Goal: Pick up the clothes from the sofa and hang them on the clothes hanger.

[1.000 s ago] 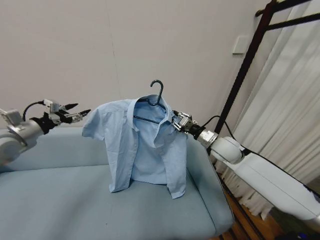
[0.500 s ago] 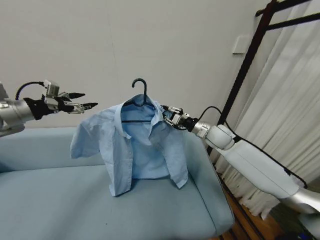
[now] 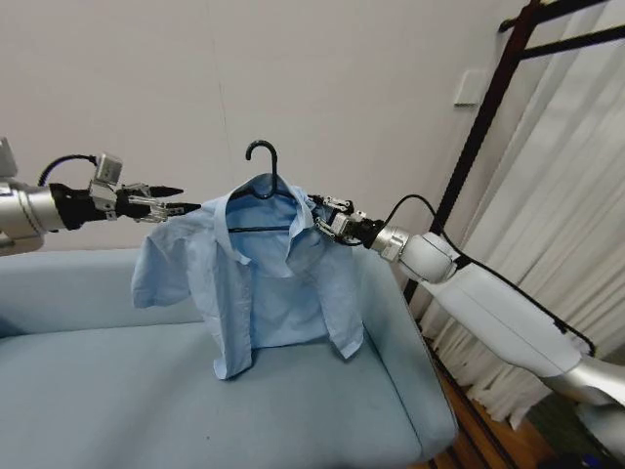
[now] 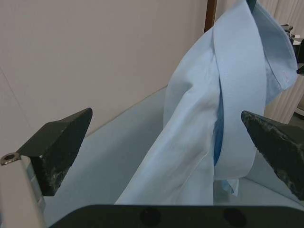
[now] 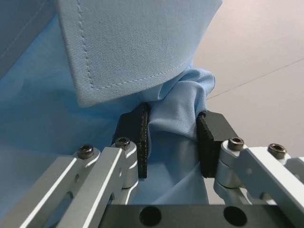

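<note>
The place looked like a living room in a home. A pale blue fabric sofa stood against a plain off-white wall. Just beside the sofa's right end rose a dark metal clothes rack, with white pleated curtains hanging behind it. A small white switch plate sat on the wall above the sofa, and warm brown wooden flooring showed below its right end.

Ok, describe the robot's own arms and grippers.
The left arm is silver-grey and rounded, with a looping black cable. The right arm has a smooth white shell and its own black cable. The left gripper and right gripper have silver metal fingers tipped with black pads.
</note>
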